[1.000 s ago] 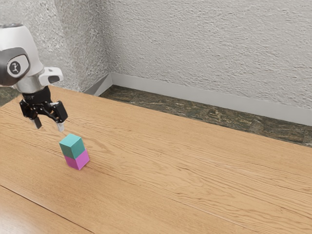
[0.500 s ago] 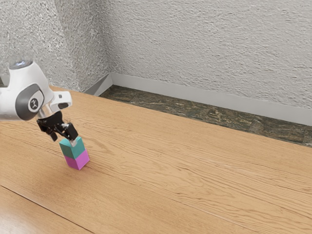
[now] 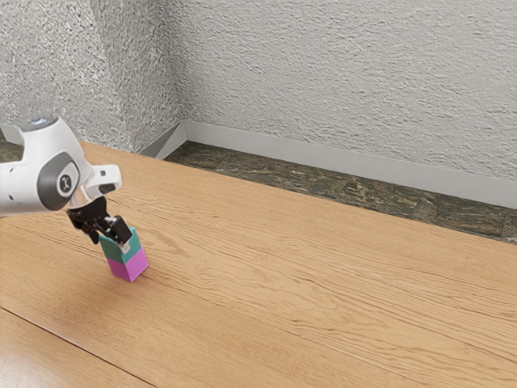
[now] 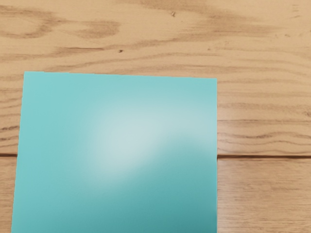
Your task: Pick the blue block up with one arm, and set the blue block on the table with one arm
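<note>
My gripper (image 3: 111, 241) is at the top of the blue block (image 3: 117, 254), its fingers standing apart around the block's upper part; contact on both sides cannot be made out. This teal-blue block rests on a pink block (image 3: 129, 267), which sits on the wooden table (image 3: 291, 283). Just under my hand in the wrist view is the blue block's top face (image 4: 116, 155), square and shiny. The near finger covers part of the block in the exterior view.
The wooden tabletop stretches toward the exterior view's right, with a seam (image 3: 77, 351) near its front. Beyond the table's far edge are a dark floor (image 3: 363, 190) and a textured wall (image 3: 347, 81).
My hand has come down and toward the exterior view's right, from above and beside the stack to the blue block's upper part. Both blocks have stayed where they were.
</note>
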Tool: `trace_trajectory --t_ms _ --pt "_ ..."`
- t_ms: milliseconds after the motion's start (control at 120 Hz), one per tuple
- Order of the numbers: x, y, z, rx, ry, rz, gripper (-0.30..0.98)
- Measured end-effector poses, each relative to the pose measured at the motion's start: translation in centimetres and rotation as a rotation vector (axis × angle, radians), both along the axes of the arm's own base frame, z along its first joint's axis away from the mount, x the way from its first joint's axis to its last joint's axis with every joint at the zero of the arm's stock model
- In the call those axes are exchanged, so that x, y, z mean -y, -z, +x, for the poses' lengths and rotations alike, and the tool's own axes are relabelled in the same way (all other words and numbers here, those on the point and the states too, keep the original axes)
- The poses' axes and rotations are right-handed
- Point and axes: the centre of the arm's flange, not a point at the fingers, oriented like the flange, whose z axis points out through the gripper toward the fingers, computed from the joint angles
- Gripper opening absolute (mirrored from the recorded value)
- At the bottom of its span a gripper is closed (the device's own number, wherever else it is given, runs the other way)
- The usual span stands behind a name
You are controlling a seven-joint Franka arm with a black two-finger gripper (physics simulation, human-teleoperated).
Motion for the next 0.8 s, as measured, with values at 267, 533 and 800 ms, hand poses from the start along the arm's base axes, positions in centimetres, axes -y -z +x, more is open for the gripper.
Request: trace_trajectory --t_ms 267,533,800 --pt "-0.5 0.4 1.0 0.009 0.021 0.003 0.68" --pt "-1.3 0.8 1.2 0.016 0.029 0.010 0.63" --pt "-1.3 1.1 2.2 0.023 0.040 0.011 0.52"
